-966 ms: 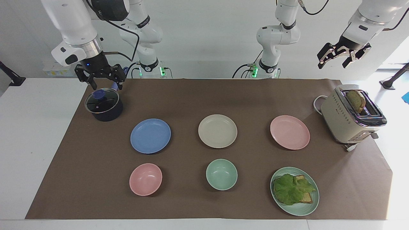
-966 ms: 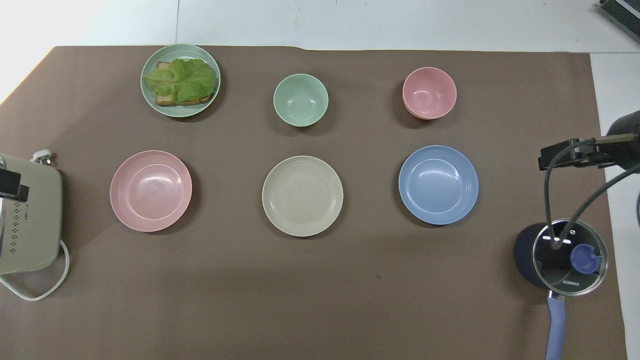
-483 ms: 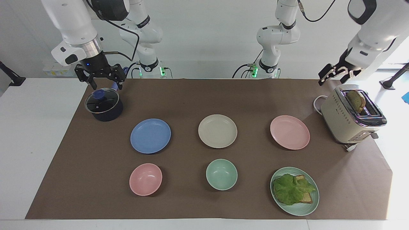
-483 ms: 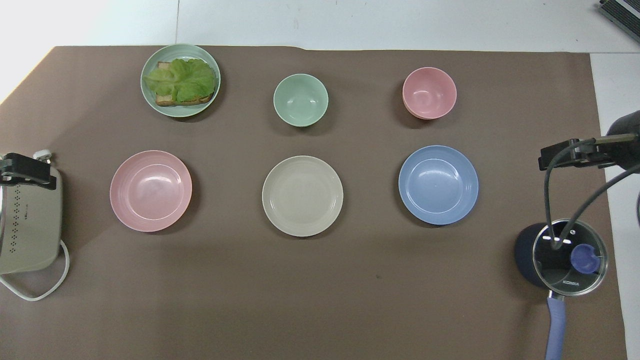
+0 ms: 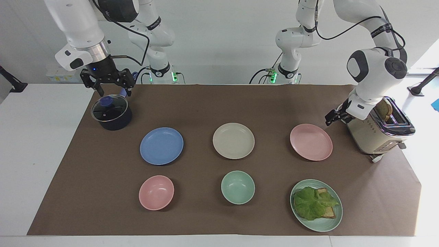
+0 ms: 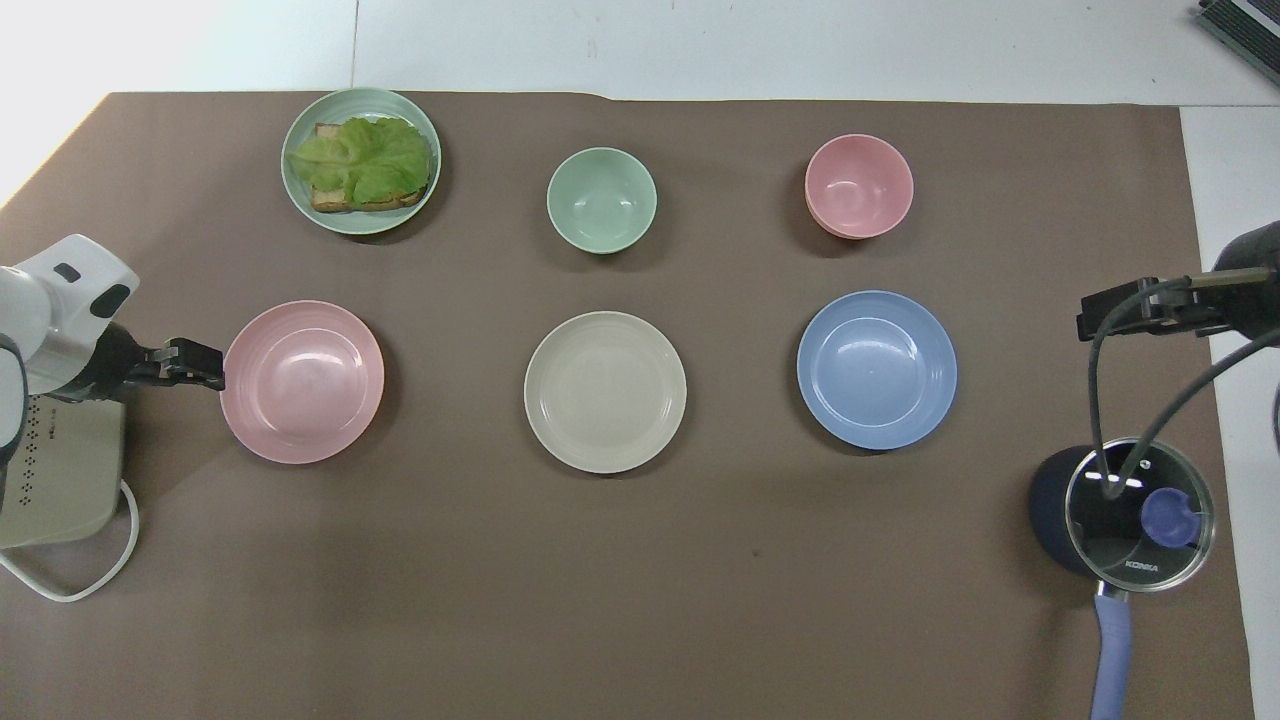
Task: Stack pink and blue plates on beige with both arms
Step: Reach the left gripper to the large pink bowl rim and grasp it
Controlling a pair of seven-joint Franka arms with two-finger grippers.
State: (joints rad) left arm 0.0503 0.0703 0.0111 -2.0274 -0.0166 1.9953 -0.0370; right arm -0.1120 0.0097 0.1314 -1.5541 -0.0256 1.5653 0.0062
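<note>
Right gripper [image 5: 109, 82] hangs w/ fingers spread over a dark pot [image 5: 112, 116] at the right arm's end; its round glass lid reads "KONKA". On the brown mat, a row of three round glossy plates: blue plate [image 5: 161, 145], then beige plate [image 5: 233, 140] in the middle, then pink plate [image 5: 311, 142]. Left gripper [image 5: 332, 117], fingers apart, sits low just beside the pink plate's rim, in front of a boxy cream toaster [image 5: 379, 132].
</note>
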